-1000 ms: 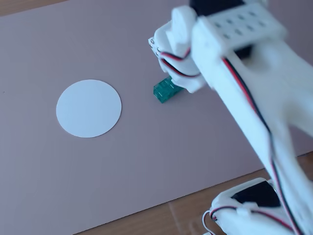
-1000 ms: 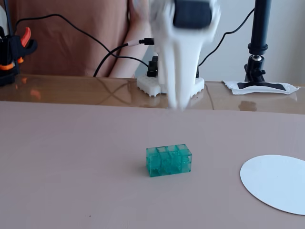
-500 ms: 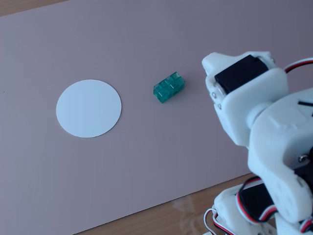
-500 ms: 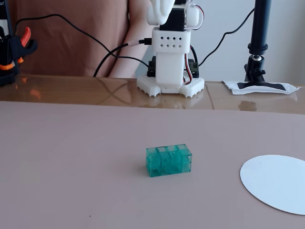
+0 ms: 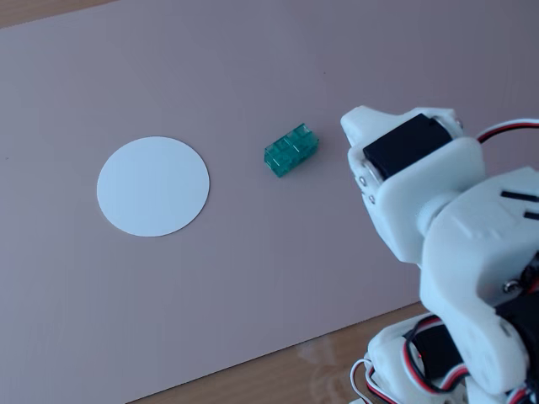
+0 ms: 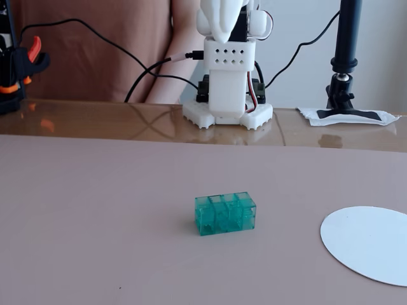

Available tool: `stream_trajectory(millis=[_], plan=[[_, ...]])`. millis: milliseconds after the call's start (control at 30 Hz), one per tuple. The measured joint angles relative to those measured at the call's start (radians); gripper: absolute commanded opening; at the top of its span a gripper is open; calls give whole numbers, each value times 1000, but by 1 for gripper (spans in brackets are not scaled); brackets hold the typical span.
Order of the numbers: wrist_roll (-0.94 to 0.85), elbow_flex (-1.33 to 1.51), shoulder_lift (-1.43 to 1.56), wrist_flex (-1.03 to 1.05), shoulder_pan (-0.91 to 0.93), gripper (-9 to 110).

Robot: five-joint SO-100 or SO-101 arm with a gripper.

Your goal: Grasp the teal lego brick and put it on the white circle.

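Observation:
The teal lego brick (image 5: 291, 149) lies on the pinkish-mauve mat, near its middle; in the other fixed view it (image 6: 225, 213) stands left of the disc. The white circle (image 5: 152, 186) lies flat on the mat, a brick's length or two to the left of the brick in that view, and it is cut by the right edge in the other fixed view (image 6: 372, 243). My white arm is folded back over its base. Its gripper (image 5: 360, 126) hangs above the mat to the right of the brick, apart from it. The jaws are shut. It also shows at the top of the other view (image 6: 224, 22).
The mat (image 5: 253, 295) lies on a wooden table. The arm's base (image 6: 227, 114) stands at the mat's far edge. A black camera stand (image 6: 346, 57) on taped white paper is to its right, cables and an orange clamp (image 6: 25, 60) to the left, a person behind.

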Motion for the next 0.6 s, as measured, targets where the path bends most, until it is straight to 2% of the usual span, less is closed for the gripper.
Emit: stream_trajectory(millis=[600], plan=[[0,190,0,55,-11,0]])
